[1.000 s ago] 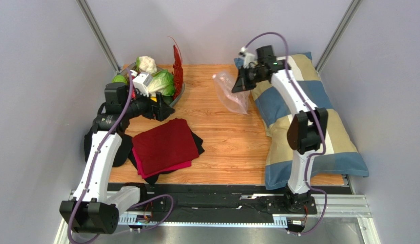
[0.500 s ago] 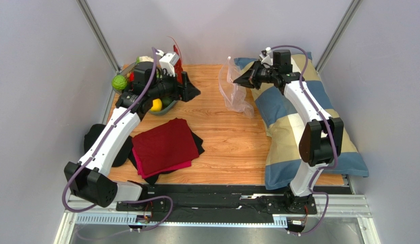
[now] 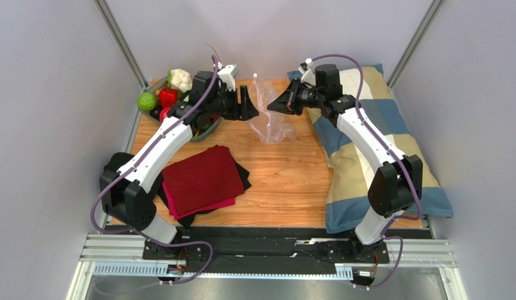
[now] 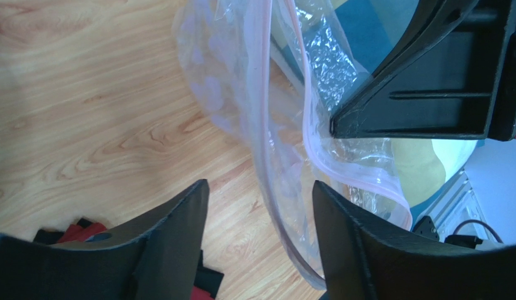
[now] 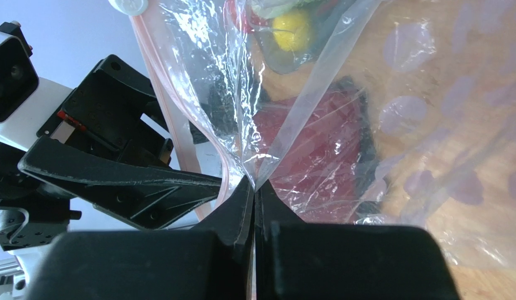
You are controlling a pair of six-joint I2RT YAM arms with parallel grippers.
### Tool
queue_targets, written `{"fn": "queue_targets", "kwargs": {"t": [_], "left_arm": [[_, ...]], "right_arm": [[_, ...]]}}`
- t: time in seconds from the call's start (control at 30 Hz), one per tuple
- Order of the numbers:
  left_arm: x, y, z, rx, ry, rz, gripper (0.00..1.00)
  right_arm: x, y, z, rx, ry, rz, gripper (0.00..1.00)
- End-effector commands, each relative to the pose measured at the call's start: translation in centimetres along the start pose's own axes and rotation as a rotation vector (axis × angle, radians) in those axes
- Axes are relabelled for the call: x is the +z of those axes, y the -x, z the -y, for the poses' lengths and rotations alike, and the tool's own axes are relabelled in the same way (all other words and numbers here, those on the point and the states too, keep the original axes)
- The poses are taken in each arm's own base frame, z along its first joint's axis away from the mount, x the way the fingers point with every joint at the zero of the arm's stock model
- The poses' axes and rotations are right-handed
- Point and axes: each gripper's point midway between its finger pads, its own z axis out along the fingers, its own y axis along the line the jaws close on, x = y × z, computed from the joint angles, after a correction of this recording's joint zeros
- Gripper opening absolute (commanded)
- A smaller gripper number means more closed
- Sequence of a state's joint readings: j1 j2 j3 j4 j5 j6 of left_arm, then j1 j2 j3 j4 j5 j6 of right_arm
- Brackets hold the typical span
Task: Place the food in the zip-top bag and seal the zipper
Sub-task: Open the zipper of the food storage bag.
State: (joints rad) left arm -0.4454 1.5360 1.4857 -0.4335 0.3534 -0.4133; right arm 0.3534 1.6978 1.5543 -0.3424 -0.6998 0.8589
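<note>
While right tool (image 5: 254,185) pinches bag (image 5: 210,81), left tool (image 4: 259,195) gapes.

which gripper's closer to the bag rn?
Right. The right gripper is shut on the rim of the bag, holding it. The left gripper is open right beside it, with the pink zipper strip running between its fingers, not gripped.

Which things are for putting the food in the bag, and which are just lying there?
For the job:
zip-top bag, zipper, cauliflower, green ball, red fruit.

Just lying about:
folded red cloth, checked pillow.
</note>
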Motion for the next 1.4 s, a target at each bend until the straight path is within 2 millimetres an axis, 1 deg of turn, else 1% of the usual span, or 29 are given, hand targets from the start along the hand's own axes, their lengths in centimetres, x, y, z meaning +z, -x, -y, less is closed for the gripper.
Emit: {"fn": "queue_targets", "kwargs": {"t": [0.0,0.03,0.17,0.27,0.37,0.43,0.5,0.53,0.57,0.6,0.63,0.67,0.7,0.73,0.77,0.8,0.83,0.87,0.9,0.93,1.03,1.07,1.13,1.17,1.23,1.27,1.3,1.33,1.37], "left_arm": [[-1.2,0.7,-0.3,-0.046,0.0,0.026,0.68],[-1.4,0.2,-1.0,-0.073,-0.007,0.021,0.64],[-2.0,-0.2,-0.3,-0.108,-0.099,0.032,0.6],[-2.2,-0.5,0.5,-0.095,-0.151,0.023,0.52],[-1.9,-0.8,0.0,-0.098,-0.133,0.014,0.5],[-1.7,-0.7,-0.5,-0.093,-0.107,0.008,0.41],[-1.5,-1.1,-0.7,-0.108,-0.098,-0.016,0.38],[-1.3,-1.1,-0.5,-0.11,-0.116,-0.032,0.21],[-1.2,-1.2,-0.2,-0.121,-0.13,-0.045,0.08],[-1.1,-1.3,0.0,-0.13,-0.14,-0.055,0.0],[-1.2,-1.2,0.3,-0.137,-0.146,-0.056,0.0],[-1.2,-1.1,0.5,-0.157,-0.149,-0.055,0.0],[-1.2,-1.1,0.7,-0.165,-0.152,-0.055,0.0],[-1.3,-1.0,1.1,-0.169,-0.158,-0.056,0.0],[-1.4,-1.1,1.4,-0.189,-0.158,-0.063,0.0],[-1.5,-1.0,1.7,-0.197,-0.159,-0.063,0.0],[-1.5,-0.9,2.0,-0.201,-0.152,-0.06,0.0],[-1.6,-1.1,2.0,-0.22,-0.145,-0.068,0.0],[-1.6,-1.2,1.9,-0.233,-0.132,-0.07,0.0],[-1.5,-1.0,1.4,-0.251,-0.094,-0.057,0.0],[-1.4,-1.2,0.7,-0.335,-0.031,-0.065,0.0],[-1.4,-1.1,0.9,-0.355,-0.032,-0.065,0.0],[-1.3,-1.1,1.5,-0.379,-0.059,-0.077,0.0],[-1.1,-1.1,1.6,-0.395,-0.065,-0.08,0.0],[-0.9,-1.0,2.0,-0.389,-0.061,-0.074,0.0],[-0.9,-0.9,2.1,-0.385,-0.059,-0.074,0.0],[-0.8,-1.0,2.1,-0.385,-0.056,-0.075,0.0],[-0.9,-1.0,2.2,-0.388,-0.055,-0.075,0.0],[-0.9,-1.0,2.2,-0.389,-0.057,-0.076,0.0]], "right_arm": [[-1.6,0.1,-1.9,-0.132,0.049,0.023,0.0],[-1.6,-0.3,-2.1,-0.14,0.064,0.0,0.0],[-1.3,-1.0,-2.0,-0.146,0.108,-0.066,0.0],[-1.0,-1.5,-1.6,-0.123,0.136,-0.119,0.0],[-1.0,-1.7,-2.0,-0.12,0.166,-0.14,0.0],[-1.2,-2.0,-2.5,-0.124,0.205,-0.159,0.0],[-1.3,-2.4,-3.0,-0.132,0.244,-0.173,0.0],[-1.4,-2.7,-3.2,-0.134,0.254,-0.184,0.0],[-1.2,-2.8,-3.0,-0.14,0.251,-0.188,0.0],[-1.3,-2.9,-2.8,-0.134,0.229,-0.197,0.06],[-1.1,-2.5,-2.0,-0.191,0.198,-0.183,0.14],[-0.7,-2.4,-1.0,-0.207,0.159,-0.187,0.37],[-1.1,-3.0,0.1,-0.183,0.086,-0.22,0.51],[-1.1,-1.7,0.1,-0.252,0.03,-0.172,0.63],[-1.4,-1.3,0.6,-0.333,-0.003,-0.161,0.76],[-2.0,-1.3,0.9,-0.364,-0.051,-0.154,0.81],[-2.3,-0.3,1.5,-0.412,-0.112,-0.108,0.82],[-2.6,-0.1,1.5,-0.489,-0.13,-0.094,0.82],[-3.4,0.0,0.7,-0.538,-0.141,-0.07,0.82],[-3.7,0.4,1.2,-0.572,-0.192,-0.041,0.82],[-4.4,-0.9,0.1,-0.691,-0.227,-0.027,0.8],[-4.0,-2.0,-0.6,-0.72,-0.216,-0.041,0.8],[-3.8,-3.0,-1.0,-0.772,-0.218,-0.035,0.8],[-3.1,-4.2,-1.5,-0.8,-0.211,-0.049,0.8],[-2.6,-4.1,-1.8,-0.871,-0.251,-0.026,0.8],[-1.7,-5.1,-2.1,-0.902,-0.254,-0.043,0.8],[-1.5,-4.9,-2.8,-0.925,-0.261,-0.03,0.8],[-1.4,-4.6,-2.7,-0.944,-0.298,-0.017,0.8],[-0.5,-5.3,-2.6,-0.975,-0.313,-0.035,0.8]]}}
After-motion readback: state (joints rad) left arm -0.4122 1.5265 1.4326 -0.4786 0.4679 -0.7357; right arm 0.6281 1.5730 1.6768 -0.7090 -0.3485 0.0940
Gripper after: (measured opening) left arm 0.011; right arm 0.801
